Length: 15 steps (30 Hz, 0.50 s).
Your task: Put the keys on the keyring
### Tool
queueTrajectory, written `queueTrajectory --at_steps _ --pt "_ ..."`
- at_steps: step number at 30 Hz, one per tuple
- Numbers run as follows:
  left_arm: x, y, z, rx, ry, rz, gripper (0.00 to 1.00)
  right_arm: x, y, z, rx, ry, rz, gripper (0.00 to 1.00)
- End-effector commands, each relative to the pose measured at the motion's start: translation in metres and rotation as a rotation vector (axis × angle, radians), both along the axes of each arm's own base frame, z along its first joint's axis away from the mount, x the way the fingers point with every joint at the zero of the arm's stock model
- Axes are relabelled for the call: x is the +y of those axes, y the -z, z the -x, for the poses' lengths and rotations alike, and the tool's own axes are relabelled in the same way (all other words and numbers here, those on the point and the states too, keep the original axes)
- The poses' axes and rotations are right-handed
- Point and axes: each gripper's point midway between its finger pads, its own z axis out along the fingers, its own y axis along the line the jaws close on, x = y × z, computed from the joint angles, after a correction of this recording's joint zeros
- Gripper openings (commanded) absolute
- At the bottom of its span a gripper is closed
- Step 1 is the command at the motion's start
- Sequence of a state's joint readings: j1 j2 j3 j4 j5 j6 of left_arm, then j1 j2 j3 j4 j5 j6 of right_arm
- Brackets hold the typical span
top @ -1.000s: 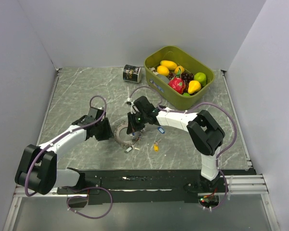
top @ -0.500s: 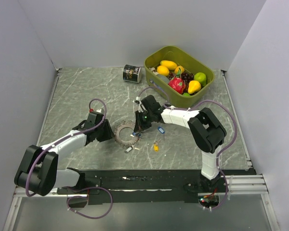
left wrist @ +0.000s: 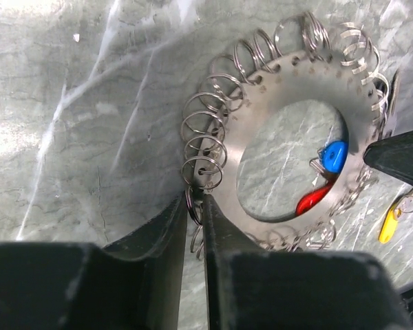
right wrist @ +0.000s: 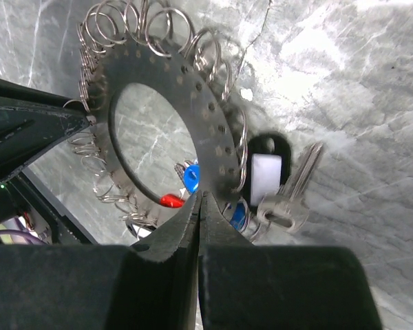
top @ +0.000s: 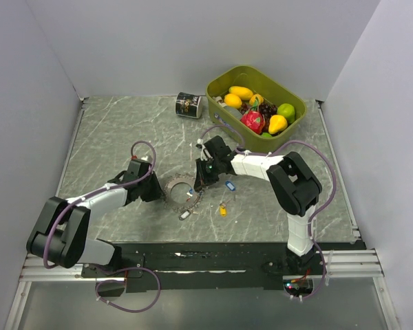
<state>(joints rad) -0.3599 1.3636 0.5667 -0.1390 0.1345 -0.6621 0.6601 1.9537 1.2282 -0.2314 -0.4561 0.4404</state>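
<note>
Overhead, the keyring [top: 181, 190] lies mid-table, its right edge hidden under the right gripper [top: 198, 184]. Only the wrist cameras show contact: the left gripper [left wrist: 198, 206] pinches a loop on its rim, while the right gripper's fingers are pressed together against the opposite rim. A blue-tagged key [left wrist: 334, 155] and a red-tagged key [left wrist: 311, 201] show through its hole. A fruit bin [top: 258, 69] and black can [top: 188, 105] sit farther back.

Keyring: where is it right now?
Top view: the keyring is mid-table, slightly left of centre, between the left gripper and right gripper, whose jaws pinch its opposite edges; a yellow-tagged key lies to its right.
</note>
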Motion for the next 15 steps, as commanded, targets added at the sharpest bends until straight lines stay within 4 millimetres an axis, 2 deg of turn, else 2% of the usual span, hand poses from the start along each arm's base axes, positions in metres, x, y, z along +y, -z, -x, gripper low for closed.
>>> queueTrajectory --at_steps 1,6,9,10,11,13,14,15 --pt "-0.005 -0.014 -0.007 -0.051 0.019 0.022 0.14 0.004 -0.010 -0.007 -0.024 -0.008 -0.023 0.03" --pt "-0.008 -0.025 -0.010 -0.076 0.023 0.042 0.03 0.003 -0.017 -0.006 -0.038 -0.010 -0.030 0.04" --pt "-0.009 -0.030 -0.010 -0.083 0.023 0.048 0.06 0.002 -0.021 -0.005 -0.045 -0.013 -0.033 0.04" --pt "-0.009 -0.031 -0.010 -0.084 0.022 0.046 0.08 0.001 -0.020 -0.004 -0.046 -0.012 -0.030 0.04" --pt "-0.008 -0.033 -0.011 -0.086 0.021 0.046 0.16 0.001 -0.023 -0.004 -0.050 -0.013 -0.033 0.04" --pt "-0.007 -0.038 -0.011 -0.091 0.012 0.043 0.24 0.001 -0.023 -0.003 -0.050 -0.013 -0.035 0.04" --pt "-0.007 -0.041 -0.012 -0.095 0.009 0.041 0.34 0.001 -0.026 -0.003 -0.054 -0.016 -0.040 0.04" --pt "-0.006 -0.047 -0.014 -0.108 0.007 0.041 0.40 0.001 -0.026 -0.002 -0.053 -0.015 -0.040 0.04"
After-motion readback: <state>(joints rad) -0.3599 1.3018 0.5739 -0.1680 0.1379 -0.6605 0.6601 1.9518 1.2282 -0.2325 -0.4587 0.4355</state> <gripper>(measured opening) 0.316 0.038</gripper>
